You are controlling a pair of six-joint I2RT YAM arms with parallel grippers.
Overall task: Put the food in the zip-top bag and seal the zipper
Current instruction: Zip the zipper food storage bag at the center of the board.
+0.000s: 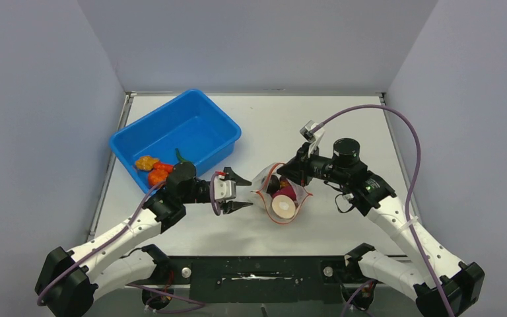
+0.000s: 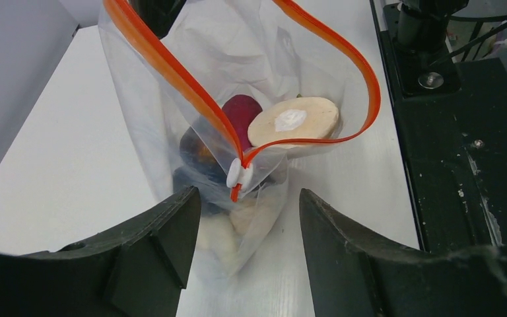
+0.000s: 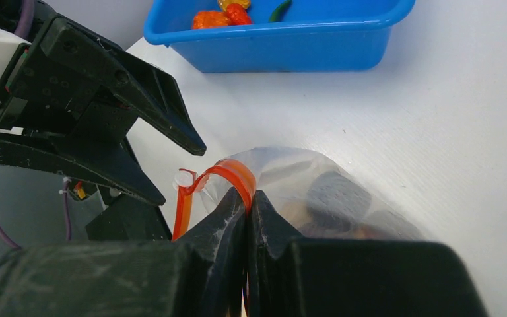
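The zip-top bag (image 1: 281, 197) sits just off the blue bin's (image 1: 204, 119) near right corner, on the white table (image 1: 343, 132), slumped but partly held up. Its mouth gapes upward. The zipper (image 2: 171, 72) is unsealed, its two orange-red sides bowed apart in a loop. The loop's long axis runs sideways away from the bin.

My right gripper is pinched tight on the zipper strip partway along the mouth's back side. My left gripper holds nothing. Its jaws stand moderately apart, aimed at the white slider (image 2: 241, 175) on the end nearer the bin. I cannot tell whether they touch the plastic.

Inside the bag lies a tan round slice (image 2: 294, 122) with a white patch, leaning against a dark red piece (image 2: 241, 112). Deeper down are dark pieces (image 2: 191, 158), too blurred by the wrinkled plastic to name. My right fingers cover the bag's lower part in the right wrist view.

Orange and red pieces (image 1: 153, 168) and a green one (image 1: 183, 156) lie in the bin's near left corner, partly behind my left arm.
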